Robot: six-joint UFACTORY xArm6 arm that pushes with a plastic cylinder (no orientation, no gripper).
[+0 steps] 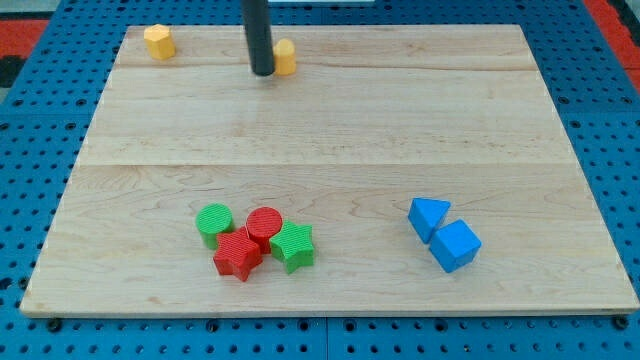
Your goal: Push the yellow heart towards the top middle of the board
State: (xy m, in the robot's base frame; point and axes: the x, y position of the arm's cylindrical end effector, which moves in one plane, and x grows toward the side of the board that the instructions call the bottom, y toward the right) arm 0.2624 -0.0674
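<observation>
Wooden worktop (400,130) over blue pegboard: my tip (262,72) touches the left of a half-hidden yellow block (287,57), probably the heart, already near top middle; no gripper fitted

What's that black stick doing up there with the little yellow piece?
A robot arm's dark rod is pushing blocks around a wooden board. My tip sits against the left side of a yellow block, partly hidden, near the board's top middle. Another yellow block rests at the top left corner. Lower down sit a green cylinder, red cylinder, red star and green star clustered together, and two blue blocks at the right.
</observation>
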